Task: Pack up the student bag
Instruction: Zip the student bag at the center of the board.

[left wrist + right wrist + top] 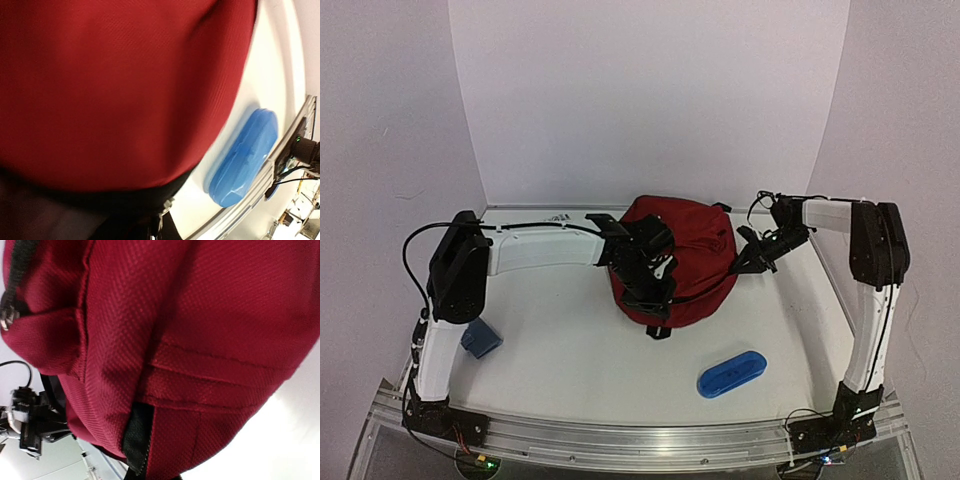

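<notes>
The student bag (690,250), a dark red backpack with black straps, sits at the middle back of the table. My left gripper (645,278) is pressed against its front left among the black straps. In the left wrist view red fabric (115,85) fills the frame, and the dark fingers at the bottom edge seem to meet on a black edge with a small silver piece (168,204). My right gripper (742,264) is at the bag's right side, its tips together on the fabric. The right wrist view shows red fabric (200,330) and a black strap tab (137,437) running down to the jaws.
A blue oblong case (731,372) lies near the front right, and shows in the left wrist view too (245,157). A small blue object (480,338) sits beside the left arm's base. White walls close the back and sides, and a metal rail (640,435) runs along the front.
</notes>
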Controlling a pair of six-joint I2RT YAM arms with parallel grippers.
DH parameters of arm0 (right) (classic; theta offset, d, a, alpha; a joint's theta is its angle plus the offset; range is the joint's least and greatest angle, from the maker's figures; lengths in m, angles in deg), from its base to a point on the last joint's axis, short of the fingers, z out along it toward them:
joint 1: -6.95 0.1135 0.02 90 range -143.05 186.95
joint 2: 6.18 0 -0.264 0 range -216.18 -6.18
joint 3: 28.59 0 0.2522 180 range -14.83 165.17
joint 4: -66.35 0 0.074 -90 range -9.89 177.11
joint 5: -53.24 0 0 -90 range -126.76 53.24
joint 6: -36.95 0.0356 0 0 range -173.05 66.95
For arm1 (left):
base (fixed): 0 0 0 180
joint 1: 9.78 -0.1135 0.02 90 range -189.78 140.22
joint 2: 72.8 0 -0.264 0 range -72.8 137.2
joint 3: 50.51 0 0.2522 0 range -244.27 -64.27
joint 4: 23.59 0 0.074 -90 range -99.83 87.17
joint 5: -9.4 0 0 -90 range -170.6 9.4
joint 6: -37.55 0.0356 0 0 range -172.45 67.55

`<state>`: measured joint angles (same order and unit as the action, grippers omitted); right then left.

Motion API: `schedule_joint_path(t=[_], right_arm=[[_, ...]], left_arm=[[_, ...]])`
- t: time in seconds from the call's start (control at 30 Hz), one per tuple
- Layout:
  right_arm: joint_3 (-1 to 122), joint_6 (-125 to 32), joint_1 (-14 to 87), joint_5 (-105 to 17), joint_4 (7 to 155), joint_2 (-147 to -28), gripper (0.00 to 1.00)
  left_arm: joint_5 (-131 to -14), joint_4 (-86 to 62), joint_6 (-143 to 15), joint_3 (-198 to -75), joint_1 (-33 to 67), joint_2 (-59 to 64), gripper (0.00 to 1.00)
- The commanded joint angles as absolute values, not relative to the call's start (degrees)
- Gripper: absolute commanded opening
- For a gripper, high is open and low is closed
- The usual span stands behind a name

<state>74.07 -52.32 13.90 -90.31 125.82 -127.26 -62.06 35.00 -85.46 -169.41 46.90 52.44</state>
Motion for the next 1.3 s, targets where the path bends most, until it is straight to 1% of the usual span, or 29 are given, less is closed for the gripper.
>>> schedule_joint_path(t=[0.0, 0.07, 0.1, 0.13, 0.2, 0.23, 0.27, 0.3, 0.43, 0.53, 0.7, 0.8, 0.9, 1.1, 1.27], right_arm=[[87.2, -58.7, 8.2, -78.5, 127.6, -133.0, 0.0], [91.5, -58.9, 7.7, -77.1, 128.8, -134.7, 0.0], [92.1, -58.8, 7.7, -77.9, 129.4, -134.6, 0.05], [91.9, -58.6, 7.7, -80.0, 130.6, -133.7, 0.24], [88.6, -58.3, 7.9, -84.0, 132.2, -131.1, 0.58], [86.2, -58.3, 8.0, -85.9, 132.7, -129.6, 0.68], [82.6, -58.5, 8.1, -87.3, 133.4, -127.4, 0.73], [79.8, -59.2, 8.1, -88.5, 134.3, -125.7, 0.75], [70.2, -62.9, 8.1, -92.3, 138.4, -119.6, 0.78], [66.5, -63.0, 8.9, -96.1, 139.7, -117.6, 0.8], [67.2, -60.9, 13.0, -98.8, 139.0, -120.0, 0.81], [68.8, -58.9, 16.8, -99.4, 137.8, -122.8, 0.79], [69.2, -55.5, 19.0, -98.4, 133.6, -124.4, 0.75], [69.1, -48.9, 19.7, -94.2, 128.2, -126.7, 0.7], [68.4, -44.6, 20.6, -92.9, 123.8, -127.0, 0.68]], left_arm=[[-63.7, 39.3, -84.5, -168.8, 46.8, 47.9, 0.0], [-63.5, 40.2, -83.2, -172.4, 46.8, 50.2, 0.0], [-63.3, 40.8, -82.8, -175.0, 46.7, 51.9, 0.0], [-62.9, 41.4, -82.0, -178.2, 46.7, 53.8, 0.0], [-62.5, 42.7, -80.7, -184.8, 46.8, 57.8, 0.0], [-62.6, 43.8, -80.1, -189.2, 46.7, 60.4, 0.0], [-62.5, 44.7, -79.5, -192.6, 46.6, 62.4, 0.0], [-62.3, 45.6, -78.9, -196.7, 46.5, 64.2, 0.0], [-61.2, 45.7, -78.3, -204.9, 45.9, 69.5, 0.0], [-60.6, 43.5, -78.4, -203.6, 45.9, 69.4, 0.0], [-60.0, 41.7, -78.5, -200.3, 45.9, 67.9, 0.0], [-59.8, 40.9, -78.2, -200.0, 45.9, 67.5, 0.0], [-59.4, 40.0, -78.0, -200.3, 45.9, 67.7, 0.0], [-59.2, 38.6, -77.9, -198.8, 45.9, 66.9, 0.0], [-58.3, 35.8, -77.0, -197.0, 45.9, 65.0, 0.0]])
